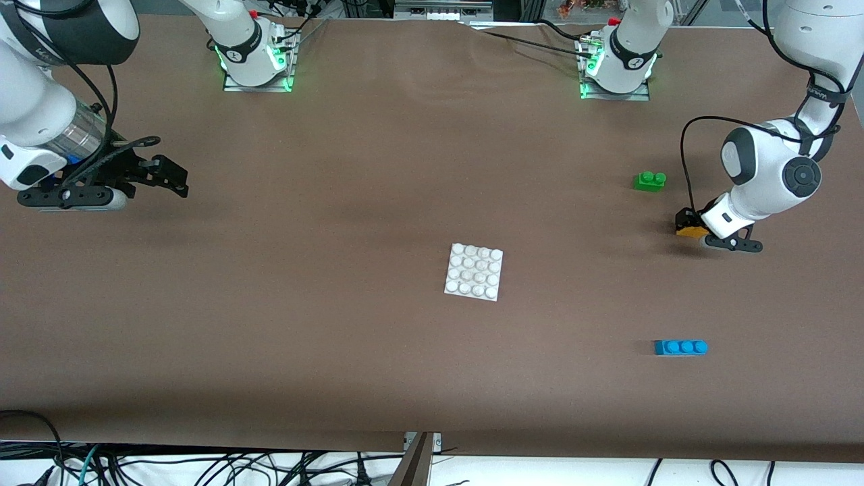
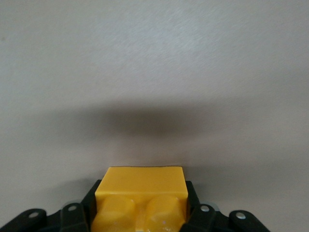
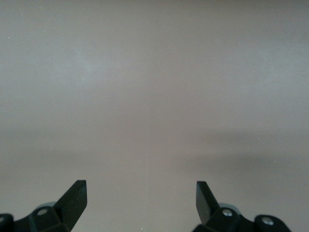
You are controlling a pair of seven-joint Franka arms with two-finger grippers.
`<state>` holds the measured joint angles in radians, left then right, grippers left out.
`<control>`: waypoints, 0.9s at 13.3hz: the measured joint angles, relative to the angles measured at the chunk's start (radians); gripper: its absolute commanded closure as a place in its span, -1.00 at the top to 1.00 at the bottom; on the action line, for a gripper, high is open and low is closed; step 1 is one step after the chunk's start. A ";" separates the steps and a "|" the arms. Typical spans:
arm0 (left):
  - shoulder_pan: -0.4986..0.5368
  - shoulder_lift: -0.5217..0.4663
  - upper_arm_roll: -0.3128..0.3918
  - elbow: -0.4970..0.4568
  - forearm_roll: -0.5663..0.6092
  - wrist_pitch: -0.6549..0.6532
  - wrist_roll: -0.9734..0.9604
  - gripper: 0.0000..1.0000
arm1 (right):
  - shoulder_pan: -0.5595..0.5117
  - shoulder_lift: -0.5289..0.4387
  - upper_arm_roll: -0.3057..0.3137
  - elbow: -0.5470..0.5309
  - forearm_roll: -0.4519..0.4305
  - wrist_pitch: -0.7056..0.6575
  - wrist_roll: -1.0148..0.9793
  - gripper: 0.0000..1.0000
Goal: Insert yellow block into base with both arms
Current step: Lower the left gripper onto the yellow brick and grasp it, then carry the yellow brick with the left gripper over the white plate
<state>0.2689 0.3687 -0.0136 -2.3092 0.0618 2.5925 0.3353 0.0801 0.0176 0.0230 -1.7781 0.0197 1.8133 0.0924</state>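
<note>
Left gripper point(image 1: 690, 226) grips the yellow block point(image 1: 690, 231) on the desk point(image 1: 337, 202)

Its fingers point(image 2: 84, 212) clamp the block at the left arm's end, well apart from the base point(image 1: 474, 271); the right gripper point(image 1: 169, 177) waits with fingers point(image 3: 72, 200) spread.

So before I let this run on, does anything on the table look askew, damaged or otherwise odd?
Nothing stands out. The base lies flat mid-table, slightly turned, undamaged. The green brick and blue brick sit studs up. The left end effector is shut on the yellow block; the right end effector waits open.
</note>
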 measured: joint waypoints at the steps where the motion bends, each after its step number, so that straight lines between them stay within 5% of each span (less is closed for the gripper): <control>1: 0.000 -0.003 -0.013 0.007 -0.002 -0.003 -0.002 -0.64 | 0.000 0.000 -0.005 0.004 0.000 0.000 0.000 1.00; 3: 0.000 -0.032 -0.056 0.036 -0.003 -0.065 -0.019 -0.65 | 0.000 0.004 -0.007 0.026 -0.002 -0.014 0.000 1.00; 8: -0.011 -0.102 -0.247 0.286 -0.004 -0.517 -0.180 -0.65 | 0.000 0.006 -0.007 0.090 -0.018 -0.050 0.000 1.00; 12: -0.029 -0.092 -0.412 0.388 -0.006 -0.579 -0.321 -0.65 | 0.000 0.016 -0.007 0.097 -0.019 -0.053 0.000 1.00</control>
<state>0.2395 0.2765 -0.4258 -1.9216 0.0557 2.0138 0.0138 0.0797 0.0333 0.0158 -1.6809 0.0012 1.7604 0.0924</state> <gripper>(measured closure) 0.322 0.000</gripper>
